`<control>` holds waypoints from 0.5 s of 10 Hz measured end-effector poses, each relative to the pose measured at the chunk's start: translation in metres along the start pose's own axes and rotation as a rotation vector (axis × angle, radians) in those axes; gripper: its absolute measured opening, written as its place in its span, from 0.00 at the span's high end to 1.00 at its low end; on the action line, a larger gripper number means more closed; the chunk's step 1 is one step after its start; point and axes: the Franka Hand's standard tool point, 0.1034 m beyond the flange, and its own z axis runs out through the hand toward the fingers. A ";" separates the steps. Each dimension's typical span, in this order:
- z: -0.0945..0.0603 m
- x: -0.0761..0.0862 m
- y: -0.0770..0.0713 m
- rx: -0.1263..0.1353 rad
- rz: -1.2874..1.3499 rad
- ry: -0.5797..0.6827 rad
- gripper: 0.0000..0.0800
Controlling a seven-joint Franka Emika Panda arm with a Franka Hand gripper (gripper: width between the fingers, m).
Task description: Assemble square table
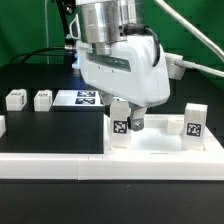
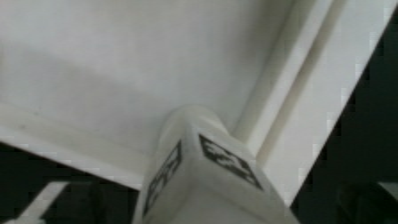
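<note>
The square table's white slab (image 1: 165, 147) lies flat at the exterior view's right, with its raised rim (image 2: 299, 90) showing in the wrist view. My gripper (image 1: 126, 122) is open around a white tagged leg post (image 1: 120, 129) that is upright at the slab's left corner. Whether the post touches the slab I cannot tell. In the wrist view the post (image 2: 205, 170) is between my gripper's (image 2: 214, 208) jaws, above the slab's surface (image 2: 125, 70). A second leg post (image 1: 194, 124) stands on the slab's right part. Two more leg posts (image 1: 15, 99) (image 1: 42, 99) sit on the black table at the left.
The marker board (image 1: 82, 98) lies flat behind my gripper, to the right of the two loose posts. A long white rail (image 1: 55, 166) runs across the table, in front of the slab. Cables hang at the back right.
</note>
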 end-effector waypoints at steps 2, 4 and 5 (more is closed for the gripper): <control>0.000 0.001 0.000 -0.002 -0.112 0.002 0.19; -0.002 0.001 -0.002 -0.016 -0.447 0.019 0.19; 0.000 -0.001 -0.001 -0.030 -0.623 0.018 0.19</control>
